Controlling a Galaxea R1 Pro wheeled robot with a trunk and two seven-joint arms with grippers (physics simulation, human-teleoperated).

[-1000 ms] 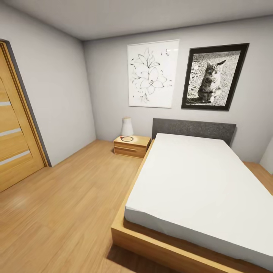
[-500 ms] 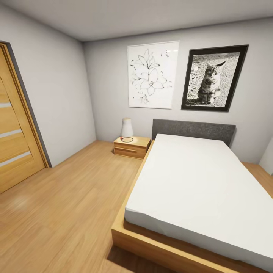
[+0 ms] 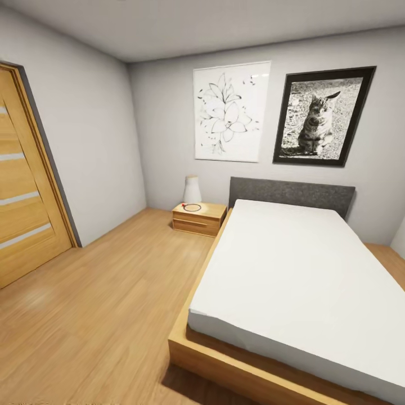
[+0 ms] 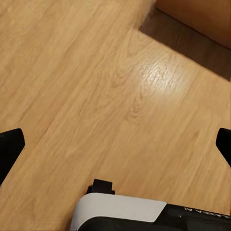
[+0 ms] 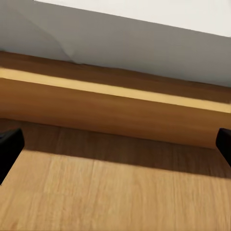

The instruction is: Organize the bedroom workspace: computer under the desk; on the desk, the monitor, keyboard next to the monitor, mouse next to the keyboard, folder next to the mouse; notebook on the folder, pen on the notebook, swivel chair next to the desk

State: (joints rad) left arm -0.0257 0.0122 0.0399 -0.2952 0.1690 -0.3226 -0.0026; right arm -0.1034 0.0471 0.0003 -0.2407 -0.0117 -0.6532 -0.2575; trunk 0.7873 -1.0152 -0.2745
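So the robot's parked in the bedroom looking at a bed (image 3: 304,270) with a white mattress on a low wooden frame, a small nightstand (image 3: 198,218) in the far corner with a white vase (image 3: 192,189) on it, two pictures on the wall (a flower sketch (image 3: 229,112) and a cat photo (image 3: 320,117)), and a wooden door (image 3: 25,185) off to the left. None of the workspace stuff is in front of it here, so I'd say it's on its way, and the desk, chair and the rest must be somewhere outside what the head camera takes in.

What could go wrong, in my opinion: the bed frame is the obvious one. The right wrist camera looks straight at the wooden side rail (image 5: 115,108) of the bed with the mattress edge above it, and it looks near. If the base turns or rolls toward that side without clearance, the right arm or the base could clip the frame. Wandering off the wrong way and burning time hunting for the desk is the other risk.

Grippers: the left gripper (image 4: 115,144) hangs over bare wooden floor (image 4: 96,86), fingertips spread out at the edges of its view, so wide apart with nothing between them. Same deal for the right gripper (image 5: 115,144), spread wide, empty, touching nothing.
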